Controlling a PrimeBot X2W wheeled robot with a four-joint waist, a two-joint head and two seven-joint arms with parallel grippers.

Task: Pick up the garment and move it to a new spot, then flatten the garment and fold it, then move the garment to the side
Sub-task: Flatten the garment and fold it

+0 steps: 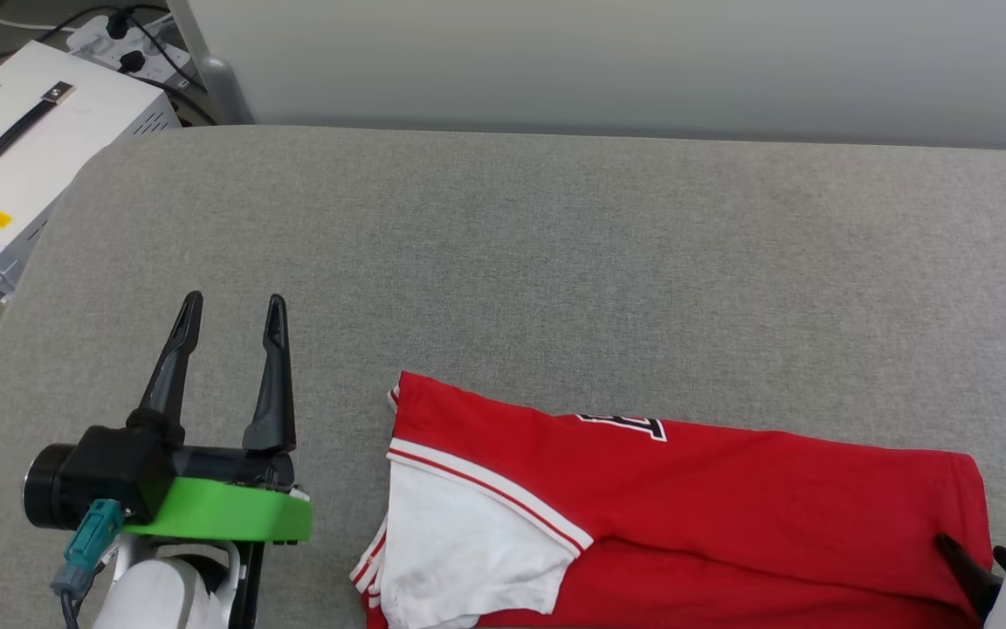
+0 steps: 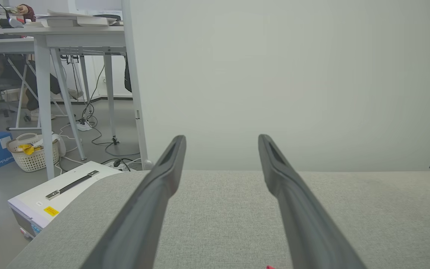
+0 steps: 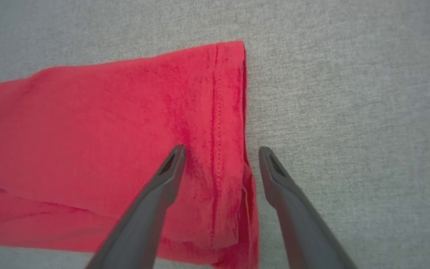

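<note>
Right claw (image 3: 221, 149) is standing wide open, straddling the hem end of the shirt (image 3: 106, 130), one finger over red cloth and the other over bare grey cushion (image 3: 349, 93) just past the edge. It's gripping nothing. Whether the tips are brushing the fabric, I can't quite tell from this angle. Left claw (image 1: 234, 301) is gaping open and empty too, hanging over bare cushion well to the left of the shirt. The shirt is lying at the near right of the cushion as a long band, with the white sleeve at its left end, the hem at its right, and a bit of the number peeking along the far edge. Looks like we're sitting mid-fold, the lengthwise fold done. Next, I'd say, is closing on that hem and carrying it across toward the sleeve without dragging the layers apart.
</note>
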